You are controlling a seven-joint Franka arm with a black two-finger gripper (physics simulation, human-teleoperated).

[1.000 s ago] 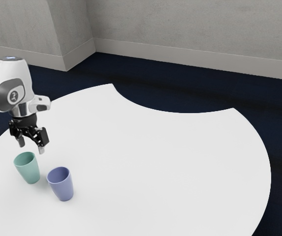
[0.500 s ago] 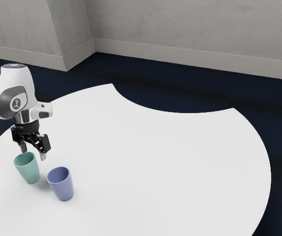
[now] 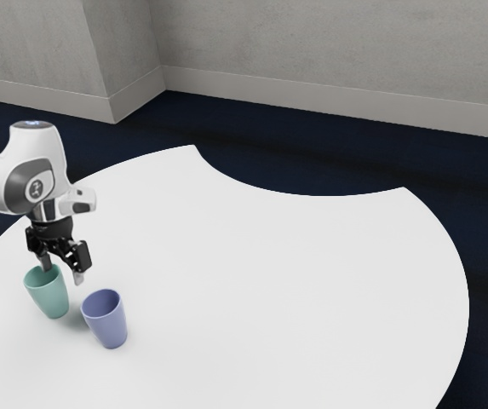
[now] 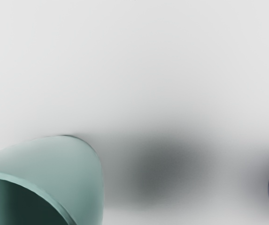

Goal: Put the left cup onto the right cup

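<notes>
- One white round table (image 3: 312, 281), both cups upright near its edge on the exterior view's left.
- Black two-finger gripper (image 3: 60, 266): spread open, empty, low at the rim of the teal-green plastic cup (image 3: 48, 294).
- Just right of it, blue-violet plastic cup (image 3: 105, 319), nothing stacked on it.
- Grasp, lift and placing all left.

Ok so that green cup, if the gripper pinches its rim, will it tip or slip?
The green cup stands upright and narrows toward its base, so a sideways nudge could probably tip it. Its wall looks smooth and tapered, so a loose pinch might slip. It looks hollow and thin-walled, so it is likely light.
</notes>
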